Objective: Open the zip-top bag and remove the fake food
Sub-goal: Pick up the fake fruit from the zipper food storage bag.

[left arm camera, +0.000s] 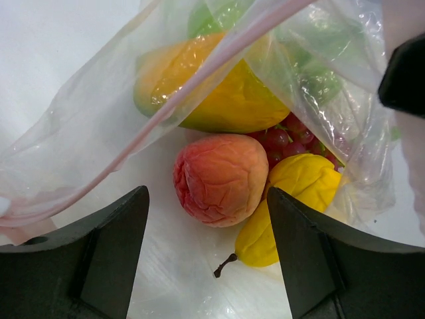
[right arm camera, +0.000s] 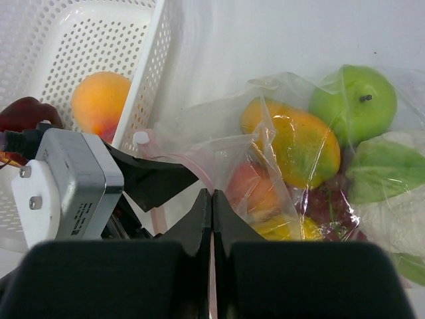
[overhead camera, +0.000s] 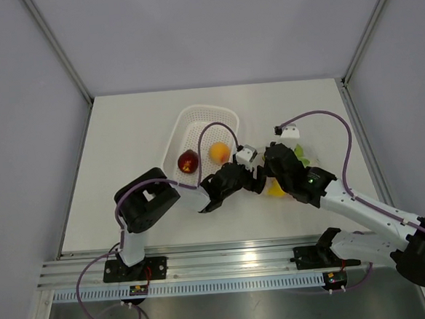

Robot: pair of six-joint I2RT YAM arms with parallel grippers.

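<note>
The clear zip-top bag (right arm camera: pixel 219 143) lies right of the basket, its mouth held open. My right gripper (right arm camera: pixel 212 194) is shut on the bag's upper edge at the pink zip strip (left arm camera: pixel 166 113) and lifts it. My left gripper (left arm camera: pixel 209 266) is open inside the mouth, its fingers (left arm camera: pixel 109 252) either side of a pinkish peach (left arm camera: pixel 222 178) and a yellow pear (left arm camera: pixel 292 206). Behind those lie a yellow-orange mango (left arm camera: pixel 219 86) and dark red grapes (left arm camera: pixel 282 139). A green apple (right arm camera: pixel 352 100) and a pale leafy piece (right arm camera: pixel 392 173) sit deeper in the bag. In the top view both grippers meet at the bag (overhead camera: pixel 283 176).
The white perforated basket (overhead camera: pixel 195 117) stands just beyond the left gripper, holding a red apple (overhead camera: pixel 188 161) and an orange fruit (overhead camera: pixel 219 152). The basket's wall (right arm camera: pixel 149 73) is close to the left of the bag. Grey walls enclose the table on three sides.
</note>
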